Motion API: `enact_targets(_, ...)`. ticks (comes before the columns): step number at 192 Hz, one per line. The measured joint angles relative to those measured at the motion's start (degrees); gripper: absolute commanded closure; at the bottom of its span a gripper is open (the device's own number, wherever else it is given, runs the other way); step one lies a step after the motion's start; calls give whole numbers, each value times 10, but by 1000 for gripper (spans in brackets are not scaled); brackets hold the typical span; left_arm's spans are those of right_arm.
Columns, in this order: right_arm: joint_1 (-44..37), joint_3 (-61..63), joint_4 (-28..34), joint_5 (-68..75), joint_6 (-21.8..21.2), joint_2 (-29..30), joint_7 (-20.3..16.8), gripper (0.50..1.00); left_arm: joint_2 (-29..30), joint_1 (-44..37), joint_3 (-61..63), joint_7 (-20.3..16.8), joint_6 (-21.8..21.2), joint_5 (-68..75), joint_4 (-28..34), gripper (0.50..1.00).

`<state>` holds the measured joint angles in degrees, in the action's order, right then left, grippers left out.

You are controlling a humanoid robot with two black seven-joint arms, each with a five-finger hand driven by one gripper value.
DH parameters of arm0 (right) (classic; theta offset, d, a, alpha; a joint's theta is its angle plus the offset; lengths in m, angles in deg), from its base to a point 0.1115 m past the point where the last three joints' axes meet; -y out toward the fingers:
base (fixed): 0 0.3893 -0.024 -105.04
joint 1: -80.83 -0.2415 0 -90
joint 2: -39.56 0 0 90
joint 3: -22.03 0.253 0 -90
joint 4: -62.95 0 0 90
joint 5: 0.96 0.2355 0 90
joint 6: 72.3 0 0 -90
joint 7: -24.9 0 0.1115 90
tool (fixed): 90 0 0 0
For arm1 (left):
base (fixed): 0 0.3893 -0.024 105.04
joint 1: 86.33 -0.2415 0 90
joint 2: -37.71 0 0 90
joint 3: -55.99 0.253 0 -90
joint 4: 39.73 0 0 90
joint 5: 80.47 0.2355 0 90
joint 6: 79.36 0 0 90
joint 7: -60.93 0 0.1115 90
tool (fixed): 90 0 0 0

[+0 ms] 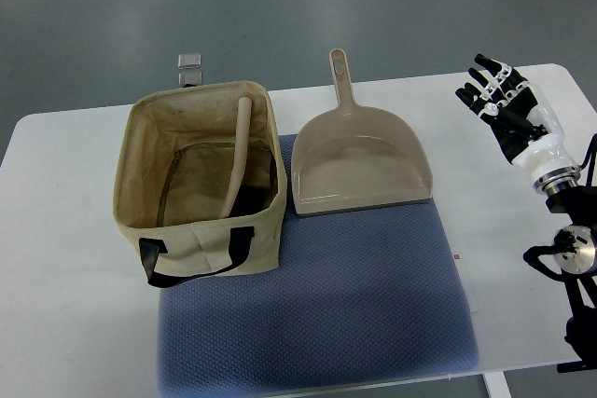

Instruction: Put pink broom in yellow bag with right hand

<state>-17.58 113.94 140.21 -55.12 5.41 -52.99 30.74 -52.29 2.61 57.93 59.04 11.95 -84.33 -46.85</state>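
Looks like the job's basically done here. The broom [241,151] is already sitting inside the yellow bag [201,184], pinkish-beige handle sticking up and leaning toward the far wall, top end near the bag's back rim. So its long axis runs from the dark brush end down at the bag's floor up and away from the robot, tilted a bit, not upright. Can't really make out the bristles, it's dark in there.

Right beside the bag is a matching dustpan [359,160], handle pointing away, lying on a blue mat [317,305] on the white bench [56,249].

The right hand [501,100] is well off to the side, fingers spread, holding nothing. I'd guess nothing's left except pulling away.
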Motion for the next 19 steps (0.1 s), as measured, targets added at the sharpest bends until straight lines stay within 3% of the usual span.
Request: enact_targets(19,2,-4,0,0,-1,0,1,572,0,0,0,0,0,0,0,500)
